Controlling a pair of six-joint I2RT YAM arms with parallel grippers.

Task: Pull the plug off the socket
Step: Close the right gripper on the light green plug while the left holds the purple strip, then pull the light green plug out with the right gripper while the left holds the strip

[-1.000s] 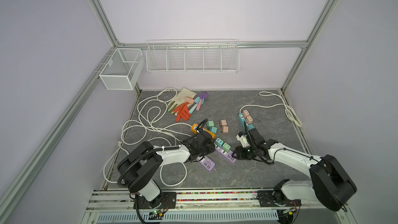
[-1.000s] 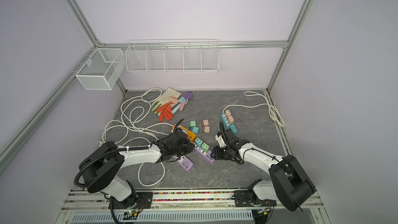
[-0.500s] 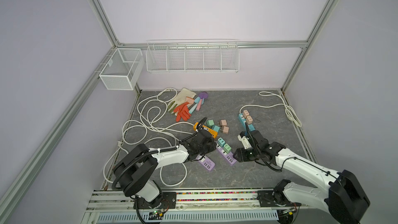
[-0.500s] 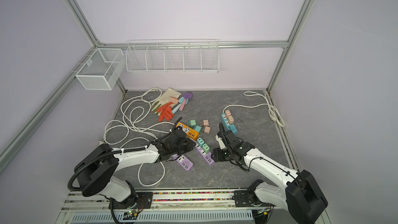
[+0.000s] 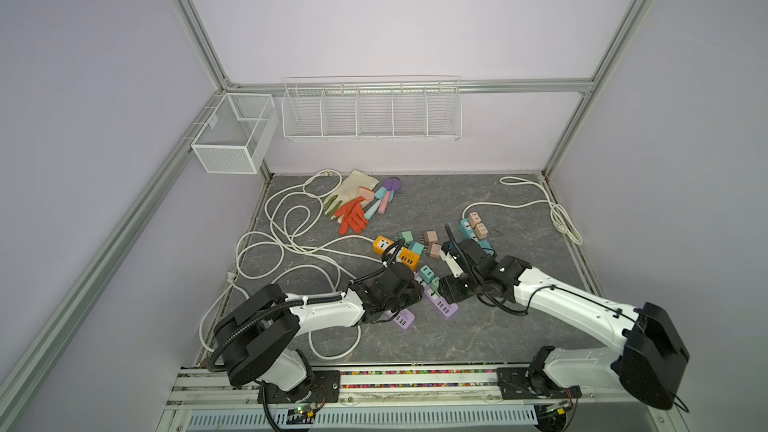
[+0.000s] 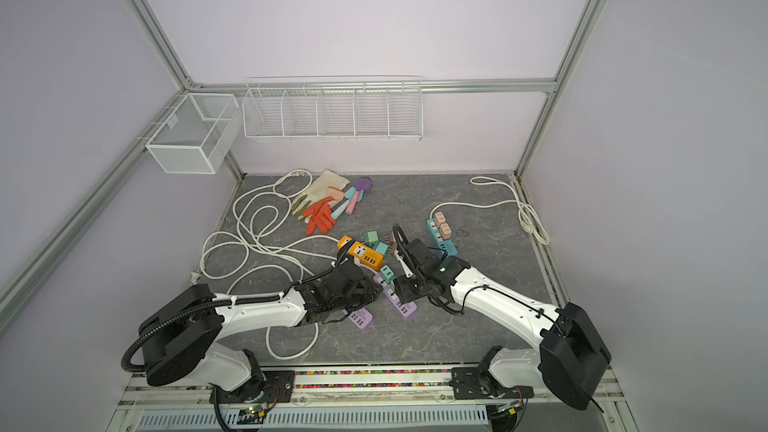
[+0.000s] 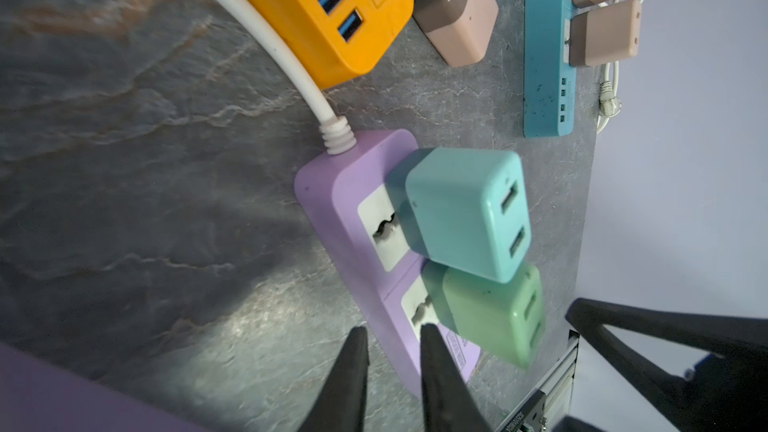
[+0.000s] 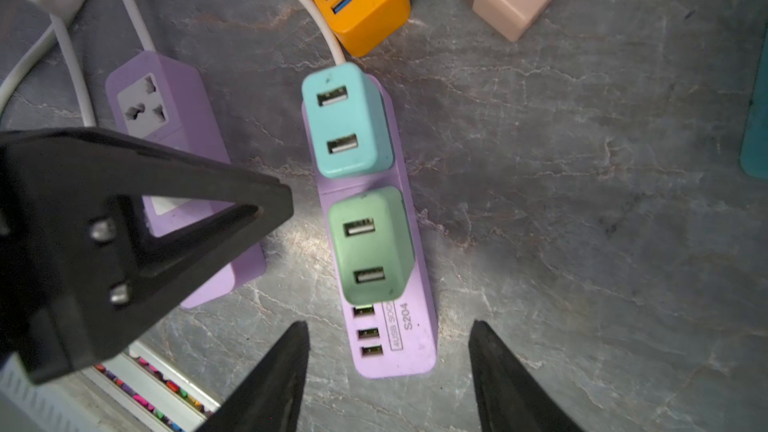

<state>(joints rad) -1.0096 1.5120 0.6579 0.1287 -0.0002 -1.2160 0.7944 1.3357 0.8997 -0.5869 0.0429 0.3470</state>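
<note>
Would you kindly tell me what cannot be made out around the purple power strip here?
Green plug prongs: sunk in the purple power strip, both wrist views.
Second purple strip's middle: right wrist view, behind the left gripper.
Orange power strip: cut by the frame edge, both wrist views.

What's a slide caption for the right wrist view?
Open right claw over purple power strip holding teal plug and green plug.
</note>
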